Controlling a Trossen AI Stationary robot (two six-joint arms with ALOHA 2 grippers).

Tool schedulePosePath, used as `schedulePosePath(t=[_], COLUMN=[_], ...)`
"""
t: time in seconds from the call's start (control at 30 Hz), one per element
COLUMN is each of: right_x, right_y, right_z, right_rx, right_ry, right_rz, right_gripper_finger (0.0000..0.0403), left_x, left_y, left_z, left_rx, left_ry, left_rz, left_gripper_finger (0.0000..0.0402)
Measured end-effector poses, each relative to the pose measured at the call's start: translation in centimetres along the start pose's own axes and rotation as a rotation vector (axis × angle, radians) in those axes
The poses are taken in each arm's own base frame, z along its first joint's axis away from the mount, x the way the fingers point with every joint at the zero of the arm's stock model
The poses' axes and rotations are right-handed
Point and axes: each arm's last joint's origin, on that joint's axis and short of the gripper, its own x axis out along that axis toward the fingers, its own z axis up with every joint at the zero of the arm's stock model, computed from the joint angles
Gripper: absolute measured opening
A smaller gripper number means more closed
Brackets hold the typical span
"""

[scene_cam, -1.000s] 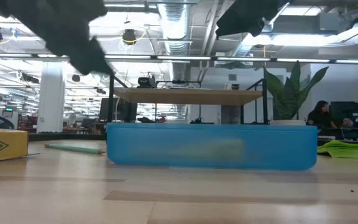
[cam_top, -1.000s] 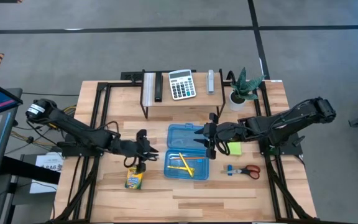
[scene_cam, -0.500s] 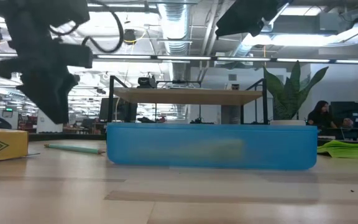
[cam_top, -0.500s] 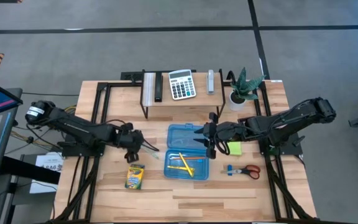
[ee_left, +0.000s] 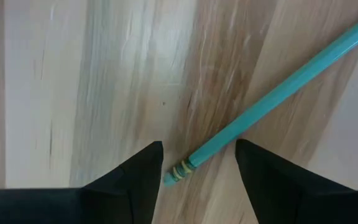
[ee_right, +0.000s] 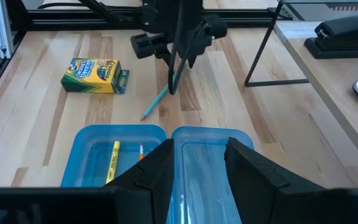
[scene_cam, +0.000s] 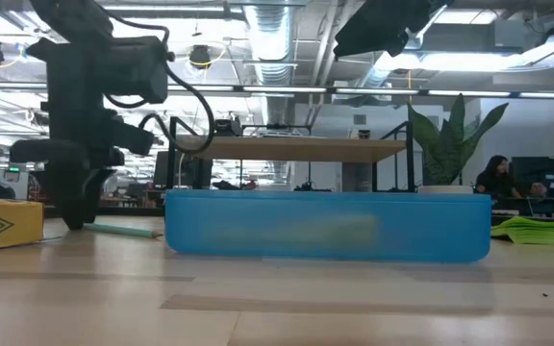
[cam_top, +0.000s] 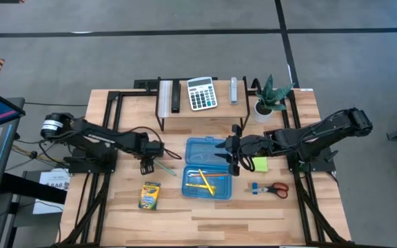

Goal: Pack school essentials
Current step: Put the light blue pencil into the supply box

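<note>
Now the left gripper [cam_top: 147, 165] hangs w/ fingers spread over the teal pencil's [ee_left: 272, 93] end, on the table [cam_top: 205, 213] left of the blue case [cam_top: 207, 171]. Right gripper [cam_top: 226, 153], open, sits above the case's lid.

two dark jointed arms, black cable looping by the left wrist; tapered matte-black fingers [ee_left: 135, 180].

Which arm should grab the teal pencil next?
Left. The left gripper hangs open right over the teal pencil, fingers straddling its end. The right gripper sits over the blue box, farther off.
</note>
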Motion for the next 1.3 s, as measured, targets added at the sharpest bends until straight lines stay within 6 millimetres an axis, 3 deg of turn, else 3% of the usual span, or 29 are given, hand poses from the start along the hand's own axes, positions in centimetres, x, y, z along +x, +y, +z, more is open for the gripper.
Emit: schedulePosePath(t=[0.3, 0.63, 0.87, 1.3], right_x=[0.0, -0.2, -0.2, -0.2], right_y=[0.0, 0.6, 0.7, 0.7], right_z=[0.0, -0.1, -0.1, -0.1], right_rx=[-0.001, -0.013, -0.015, -0.014], right_ry=[0.003, 0.002, 0.002, 0.002], right_rz=[0.000, 0.022, 0.025, 0.024], right_gripper_finger=[0.0163, 0.0163, 0.0163, 0.0163], left_x=[0.4, 0.4, 0.4, -1.0], left_y=[-0.2, -0.7, -0.8, -0.7], left_z=[0.0, -0.2, -0.3, -1.0], left_rx=[-0.020, -0.064, -0.063, -0.058], left_ry=[0.047, 0.065, 0.077, 0.162], left_rz=[-0.038, -0.102, -0.127, -0.174], left_gripper_finger=[0.0183, 0.0068, 0.0010, 0.0000])
